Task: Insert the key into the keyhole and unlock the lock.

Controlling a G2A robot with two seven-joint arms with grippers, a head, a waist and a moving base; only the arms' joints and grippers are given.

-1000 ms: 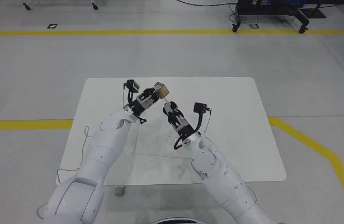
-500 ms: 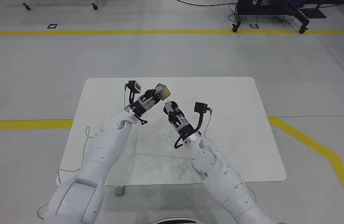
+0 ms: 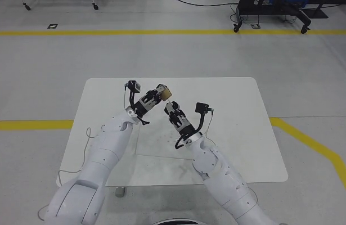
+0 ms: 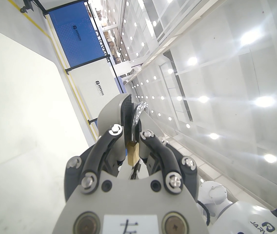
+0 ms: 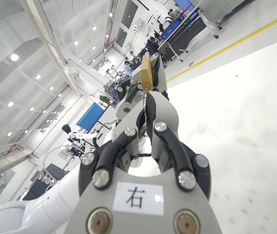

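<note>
- My left jaws were clenched on the lock (image 3: 166, 91), held in the air above the bench (image 3: 240, 129). I judged a hard twist could swing the lock in that grip.
- The right jaws were clenched on the key (image 5: 145, 102), its tip at the keyhole. I couldn't tell how deep it sat. Turning it half-seated risked a jam or a slip.
- Both arms sat close together, well inside the bench edges. The right arm had room to draw back rightward.

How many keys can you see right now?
1. The key is pinched in the right gripper, its tip at the keyhole of the lock, which the left gripper holds. Another could be hidden under the arms.
</note>
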